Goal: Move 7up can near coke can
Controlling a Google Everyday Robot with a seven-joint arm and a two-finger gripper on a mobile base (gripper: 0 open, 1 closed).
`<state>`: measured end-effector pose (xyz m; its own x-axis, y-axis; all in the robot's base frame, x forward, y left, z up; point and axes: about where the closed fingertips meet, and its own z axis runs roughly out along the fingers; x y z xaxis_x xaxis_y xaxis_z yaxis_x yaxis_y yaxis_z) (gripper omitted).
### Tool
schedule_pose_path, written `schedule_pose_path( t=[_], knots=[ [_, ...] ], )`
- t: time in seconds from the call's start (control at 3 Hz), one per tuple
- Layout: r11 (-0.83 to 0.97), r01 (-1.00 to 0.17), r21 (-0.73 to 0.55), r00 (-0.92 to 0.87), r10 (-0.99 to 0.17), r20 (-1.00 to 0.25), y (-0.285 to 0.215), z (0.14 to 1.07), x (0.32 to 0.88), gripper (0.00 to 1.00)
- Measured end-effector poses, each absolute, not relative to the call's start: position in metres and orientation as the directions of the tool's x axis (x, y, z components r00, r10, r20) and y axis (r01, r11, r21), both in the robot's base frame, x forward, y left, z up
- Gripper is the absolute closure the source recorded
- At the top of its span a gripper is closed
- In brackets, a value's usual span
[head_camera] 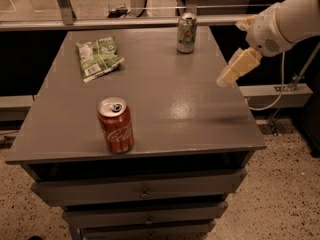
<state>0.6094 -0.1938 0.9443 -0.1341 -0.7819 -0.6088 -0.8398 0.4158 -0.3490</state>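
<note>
The 7up can (186,33), silver-white with green lettering, stands upright near the far edge of the grey table (165,99), right of the middle. The coke can (116,125), red with white script and an opened silver top, stands upright near the front edge, left of the middle. My gripper (226,78) hangs above the table's right edge on the white arm (285,21). It is to the right of the 7up can, nearer the camera, and holds nothing.
A green snack bag (98,57) lies flat at the far left of the table. Drawers (142,191) sit under the tabletop. A metal rail (125,21) runs behind the table. A cable (272,96) hangs at the right over speckled floor.
</note>
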Motion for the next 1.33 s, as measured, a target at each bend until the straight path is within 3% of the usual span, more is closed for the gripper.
schedule_pose_path(
  t=[0.33,1.33],
  knots=[
    [0.475,-0.813,-0.338,-0.093,-0.678,-0.729,-0.176,0.945,0.668,0.00],
    [0.556,-0.777,-0.295,-0.080,-0.552,-0.830,-0.152,0.929,0.728,0.00]
  ],
)
